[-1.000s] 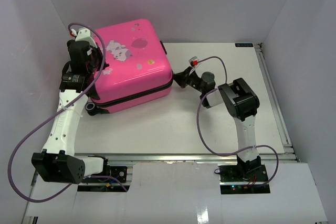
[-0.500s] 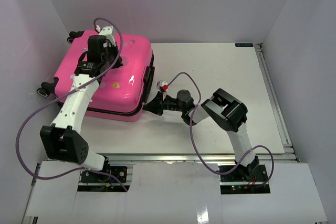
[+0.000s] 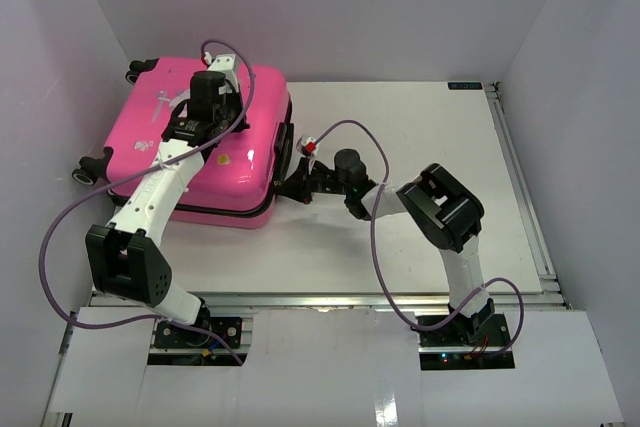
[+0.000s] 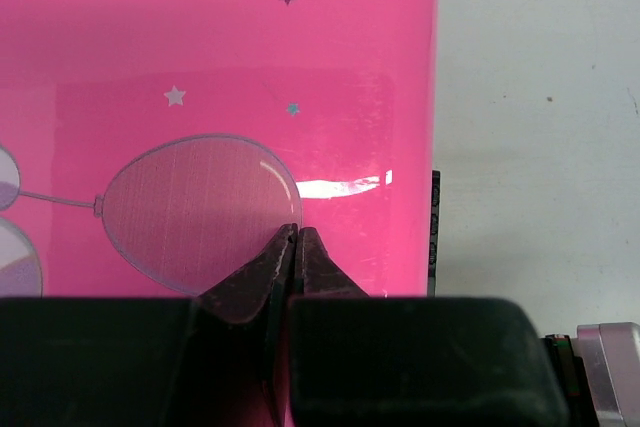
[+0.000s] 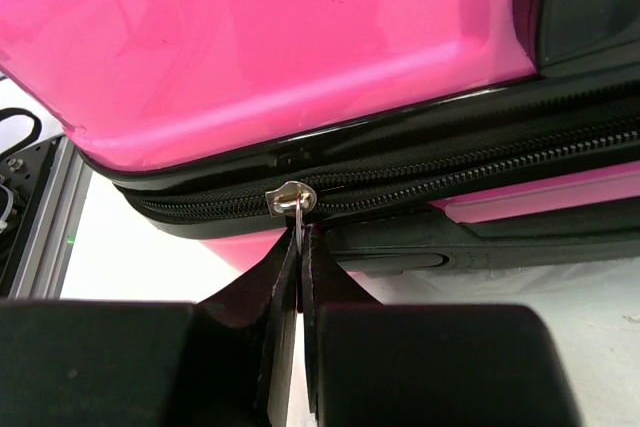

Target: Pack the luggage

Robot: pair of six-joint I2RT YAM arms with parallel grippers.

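Luggage (image 3: 250, 162) on table (image 3: 420, 127), far left

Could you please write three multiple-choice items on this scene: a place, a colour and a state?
1. Where on the table is the luggage? A left rear; B right front; C centre.
2. What colour is the zipper pull? A red; B silver; C blue.
3. The right gripper is: A open; B shut on the zipper pull; C holding a wheel.
1 A: the top view shows it left, at the back. 2 B: its metal shines silver. 3 B: its jaws pinch the pull.
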